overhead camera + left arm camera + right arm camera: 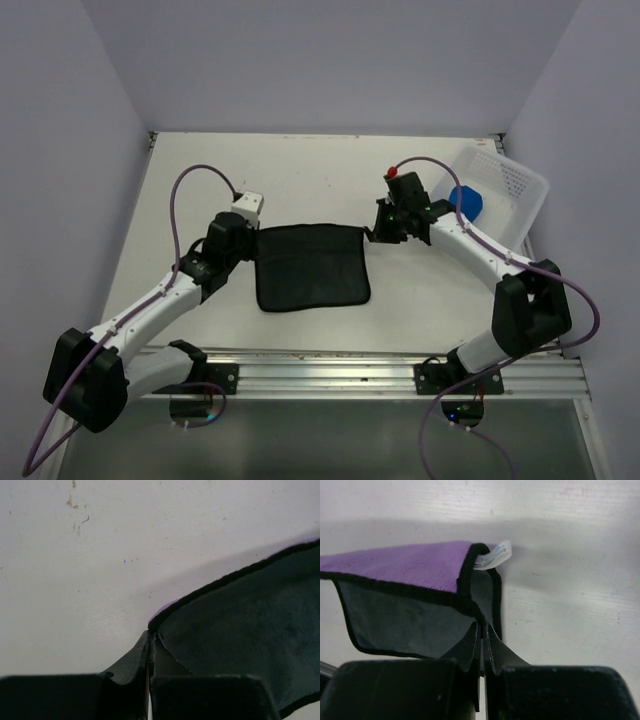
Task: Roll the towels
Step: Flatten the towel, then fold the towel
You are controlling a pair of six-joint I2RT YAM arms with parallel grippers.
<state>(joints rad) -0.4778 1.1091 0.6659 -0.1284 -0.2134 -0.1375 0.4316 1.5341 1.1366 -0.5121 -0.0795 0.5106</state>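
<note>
The purple towel [312, 267] lies spread in the middle of the table, its dark side up. My left gripper [254, 236] is shut on its far left corner, pinching the black trim [200, 592] right at the fingertips of the gripper [151, 636]. My right gripper [372, 236] is shut on the far right corner, lifted so that the purple underside [405, 565] and a white label [493, 560] show above the gripper's tips [483, 626]. The blue towel [467, 202] sits bunched in the basket, right of the right arm.
A white perforated basket [528, 182] stands tilted at the back right against the wall. Grey walls close in the table on three sides. The metal rail [330, 375] with both arm bases runs along the near edge.
</note>
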